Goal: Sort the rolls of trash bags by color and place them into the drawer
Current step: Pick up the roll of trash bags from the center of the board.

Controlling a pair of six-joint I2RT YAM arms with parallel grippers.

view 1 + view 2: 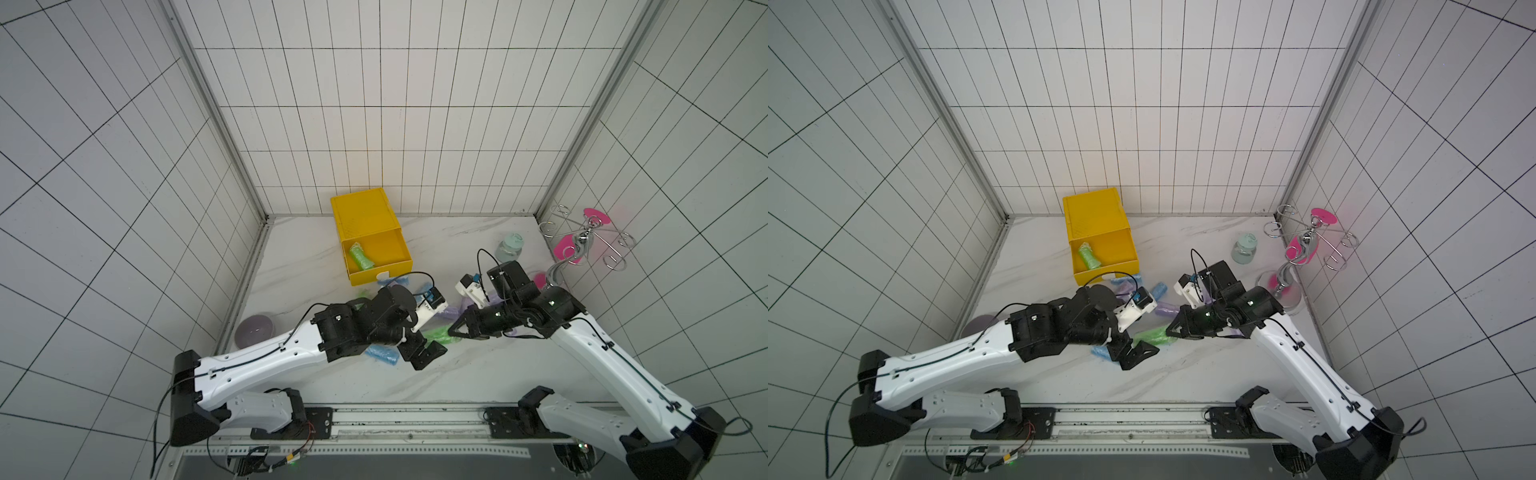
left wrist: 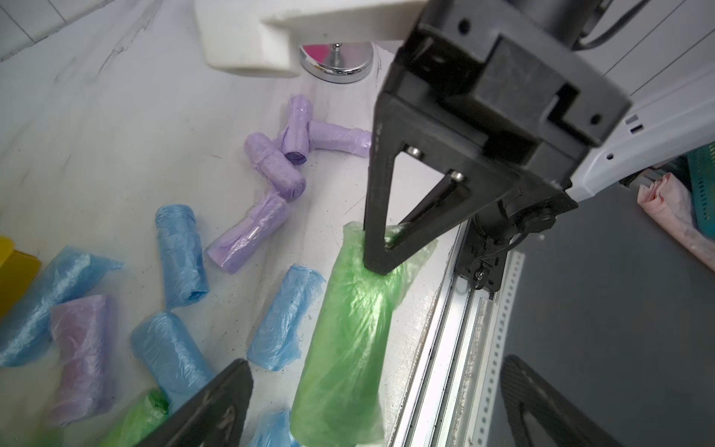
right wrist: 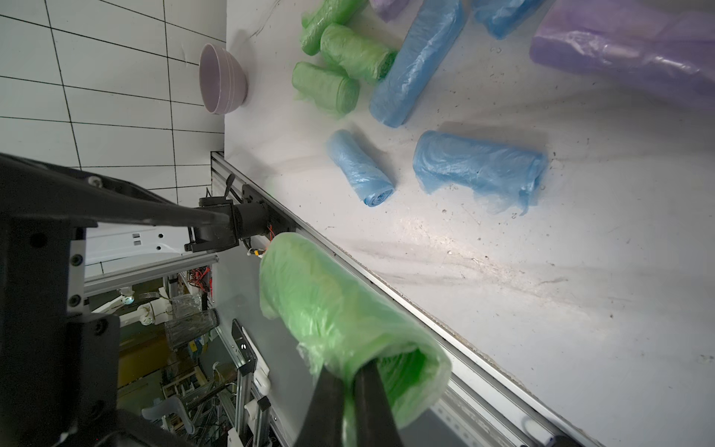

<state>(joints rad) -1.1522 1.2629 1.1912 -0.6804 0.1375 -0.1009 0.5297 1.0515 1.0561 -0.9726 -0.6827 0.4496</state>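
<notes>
A green roll of trash bags (image 2: 344, 340) (image 3: 340, 309) (image 1: 440, 334) hangs above the table's front part. My right gripper (image 3: 348, 381) (image 2: 377, 263) (image 1: 451, 330) is shut on one crinkled end of it. My left gripper (image 2: 371, 371) (image 1: 428, 353) stands wide open around the other end, its fingers apart from the plastic. The yellow drawer (image 1: 365, 276) (image 1: 1100, 272) is pulled open at the back, with one green roll (image 1: 360, 257) lying inside. Several blue rolls (image 2: 180, 255), lilac rolls (image 2: 251, 232) and green rolls (image 3: 329, 85) lie loose on the table between the arms.
A lilac bowl (image 1: 255, 330) (image 3: 220, 79) sits by the left wall. A pale green jar (image 1: 510, 246) and a chrome stand with pink parts (image 1: 582, 245) are at the back right. A metal rail (image 2: 445, 348) runs along the table's front edge.
</notes>
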